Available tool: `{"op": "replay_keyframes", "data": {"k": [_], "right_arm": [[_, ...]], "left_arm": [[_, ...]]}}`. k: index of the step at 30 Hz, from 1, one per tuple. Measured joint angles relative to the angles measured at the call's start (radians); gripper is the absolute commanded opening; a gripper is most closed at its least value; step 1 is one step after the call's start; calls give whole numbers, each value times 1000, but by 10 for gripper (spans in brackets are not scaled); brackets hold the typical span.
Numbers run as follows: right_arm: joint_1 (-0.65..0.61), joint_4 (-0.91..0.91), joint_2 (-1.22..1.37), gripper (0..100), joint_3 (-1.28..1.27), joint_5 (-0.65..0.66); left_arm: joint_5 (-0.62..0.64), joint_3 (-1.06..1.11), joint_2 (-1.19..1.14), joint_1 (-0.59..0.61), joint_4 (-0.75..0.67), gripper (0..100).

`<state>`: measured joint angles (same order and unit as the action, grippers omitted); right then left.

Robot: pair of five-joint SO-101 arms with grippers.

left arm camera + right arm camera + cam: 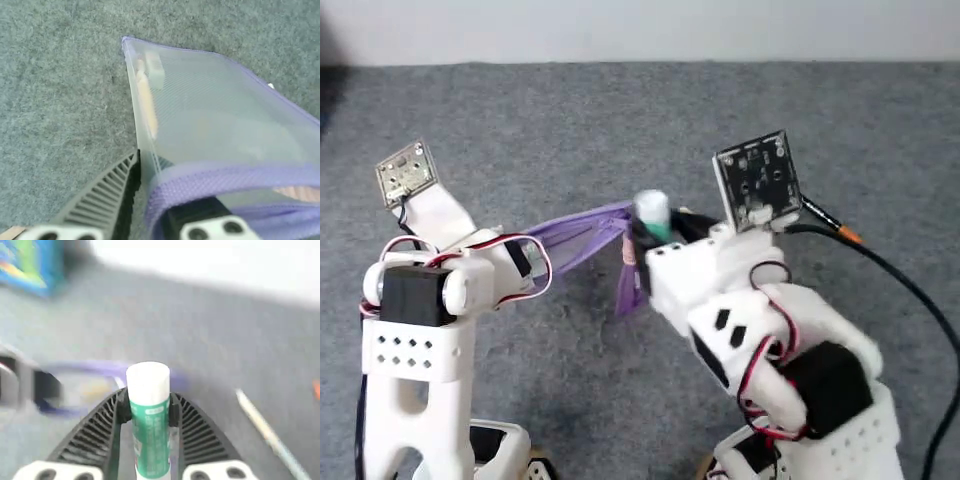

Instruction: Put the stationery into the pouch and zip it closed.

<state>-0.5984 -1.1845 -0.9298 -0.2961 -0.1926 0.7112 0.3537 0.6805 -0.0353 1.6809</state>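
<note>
Just beside the pouch [582, 236] mouth, my right gripper [147, 402] clamps the glue stick [148, 380]; left gripper [144, 172] pinches the pouch edge (pencil [146, 102] already inside). Insertion step, I reckon; next, line the stick up with the opening.

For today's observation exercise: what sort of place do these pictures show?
Probably a robotics test bench rather than a classroom desk: a grey felt-like table against a plain wall, where the left claw grips a purple pouch and the right claw a glue stick.
</note>
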Motion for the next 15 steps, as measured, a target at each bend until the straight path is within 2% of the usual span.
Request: {"op": "replay_keyframes", "data": {"k": [8,15], "right_arm": [[-141,483,-5,8,-153,-5],[-215,701,-5,8,-333,71]], "left_arm": [[3,0,0,0,-21,13],[3,0,0,0,-29,13]]}}
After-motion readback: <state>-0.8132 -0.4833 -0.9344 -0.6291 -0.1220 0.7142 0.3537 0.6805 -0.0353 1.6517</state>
